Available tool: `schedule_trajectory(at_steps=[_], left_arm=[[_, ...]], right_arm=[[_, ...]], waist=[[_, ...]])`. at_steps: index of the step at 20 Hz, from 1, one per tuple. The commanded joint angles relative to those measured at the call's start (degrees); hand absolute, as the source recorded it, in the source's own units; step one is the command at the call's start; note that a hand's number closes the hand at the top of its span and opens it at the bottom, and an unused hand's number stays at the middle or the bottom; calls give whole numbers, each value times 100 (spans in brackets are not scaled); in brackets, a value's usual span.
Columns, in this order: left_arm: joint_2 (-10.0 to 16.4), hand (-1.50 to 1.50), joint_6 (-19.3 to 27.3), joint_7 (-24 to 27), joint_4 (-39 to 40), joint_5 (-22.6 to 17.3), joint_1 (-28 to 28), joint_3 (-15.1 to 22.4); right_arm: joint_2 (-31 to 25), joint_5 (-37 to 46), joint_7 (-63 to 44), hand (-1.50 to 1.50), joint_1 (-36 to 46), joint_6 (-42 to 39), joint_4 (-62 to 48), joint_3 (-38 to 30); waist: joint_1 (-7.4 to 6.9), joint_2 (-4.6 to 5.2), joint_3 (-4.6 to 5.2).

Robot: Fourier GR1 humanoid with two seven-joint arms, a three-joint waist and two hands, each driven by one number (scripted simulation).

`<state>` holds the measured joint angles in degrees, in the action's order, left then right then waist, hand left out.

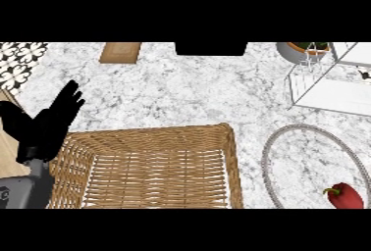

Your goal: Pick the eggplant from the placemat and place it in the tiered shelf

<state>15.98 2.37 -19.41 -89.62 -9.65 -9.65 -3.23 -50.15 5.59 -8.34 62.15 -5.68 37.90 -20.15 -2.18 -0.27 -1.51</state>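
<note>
Across the marble tabletop (181, 88), no step of the task is shown done. At six o'clock a wicker basket (156, 166) is set between the hand and the round placemat (267, 154) at four. At two the tiered shelf (326, 90) is found. At nine the left hand (45, 130) is held open, nothing grasped. No eggplant is seen; only a red pepper (345, 196) is carried on the placemat.

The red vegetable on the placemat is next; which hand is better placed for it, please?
Likely right, though unseen: the red vegetable and tiered shelf lie far right; the open left hand rests left of the basket.
</note>
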Motion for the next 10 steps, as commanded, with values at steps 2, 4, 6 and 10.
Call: schedule_trajectory(at_steps=[2,4,6,10], left_arm=[[-431,0,22,55,812,97,676,275],[-250,0,-169,-133,571,-55,802,179],[-298,0,-74,-81,604,-4,717,139],[-266,0,-53,-213,587,4,618,90]], right_arm=[[-108,-358,-146,-150,328,272,-339,-520],[-306,-217,-172,-150,355,627,-389,-562],[-680,-209,-143,-150,343,548,-515,-666],[-1073,-202,-141,-150,291,935,-763,-933]], waist=[[76,141,157],[7,112,155],[80,129,153],[138,147,149]])
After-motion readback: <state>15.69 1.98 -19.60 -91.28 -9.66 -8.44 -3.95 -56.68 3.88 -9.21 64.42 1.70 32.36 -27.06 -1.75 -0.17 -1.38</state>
